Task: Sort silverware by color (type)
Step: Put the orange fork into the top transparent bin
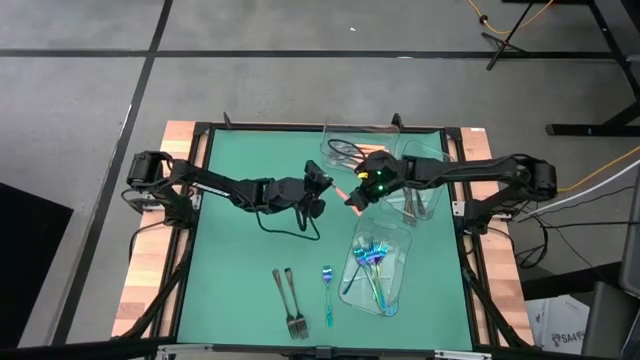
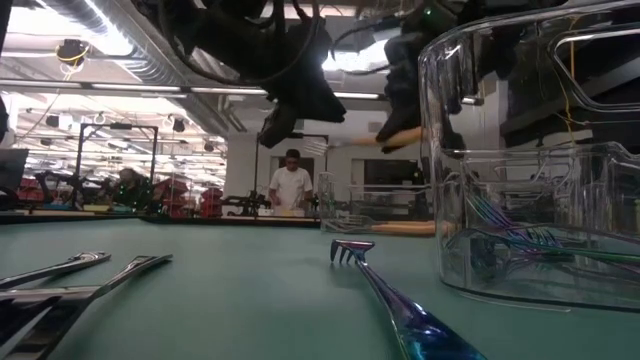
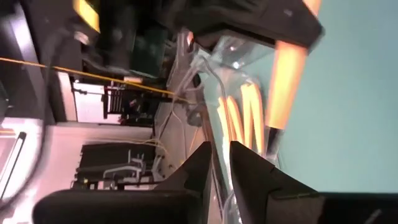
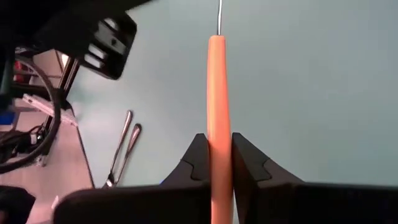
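My right gripper (image 4: 219, 149) hovers over the middle of the green mat, shut on an orange-handled fork (image 1: 346, 194). The fork's silver neck (image 4: 219, 17) points at my left gripper (image 1: 318, 192), which faces it from the table's left. The left fingers (image 3: 208, 168) stand a narrow gap apart with nothing showing between them; I cannot tell whether they touch the fork's head. Two dark forks (image 1: 290, 300) and one blue fork (image 1: 327, 290) lie flat on the mat near the front edge. My right gripper pinches the fork's orange handle (image 4: 219, 134) between its two fingers. They come from the table's right, slanting down, and the handle runs forward across them. The fork is lifted clear of the mat, close to level, its head toward the left arm.
A clear tray (image 1: 392, 285) at the front right holds several blue forks. A second clear tray (image 1: 432, 200) behind my right gripper holds orange-handled forks (image 3: 239, 118), and a third clear tray (image 1: 345, 150) stands at the far edge. The mat's left half lies bare but for two dark forks. A person stands in the room beyond.
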Motion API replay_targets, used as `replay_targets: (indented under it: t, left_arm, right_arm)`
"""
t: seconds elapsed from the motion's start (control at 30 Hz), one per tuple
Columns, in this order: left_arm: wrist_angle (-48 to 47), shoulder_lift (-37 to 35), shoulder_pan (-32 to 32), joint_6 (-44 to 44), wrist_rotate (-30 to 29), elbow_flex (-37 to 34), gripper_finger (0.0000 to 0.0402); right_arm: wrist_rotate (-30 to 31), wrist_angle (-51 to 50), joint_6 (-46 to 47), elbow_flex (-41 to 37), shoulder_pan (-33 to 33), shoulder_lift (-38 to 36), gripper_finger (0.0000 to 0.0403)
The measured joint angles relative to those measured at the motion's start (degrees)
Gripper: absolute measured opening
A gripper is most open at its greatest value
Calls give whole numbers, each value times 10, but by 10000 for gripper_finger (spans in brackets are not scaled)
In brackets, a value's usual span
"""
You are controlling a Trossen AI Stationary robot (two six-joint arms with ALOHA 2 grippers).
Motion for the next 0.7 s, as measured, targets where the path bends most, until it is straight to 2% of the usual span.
replay_targets:
  t: [0.2, 0.37, 0.5, 0.7]
  left_arm:
    - [-8, 0, 0, -1, -18, -1, 49]
    - [-11, 0, -7, -5, -6, -1, 49]
    - [-12, 0, -19, -35, 5, -2, 49]
    - [-19, 1, -33, -75, 49, -2, 49]
  right_arm:
    - [4, 5, -1, 1, 0, -3, 10]
    - [3, 6, -26, 4, -29, -12, 10]
    - [-2, -35, -87, 28, -72, -26, 10]
    - [16, -148, -248, 101, -147, -30, 10]
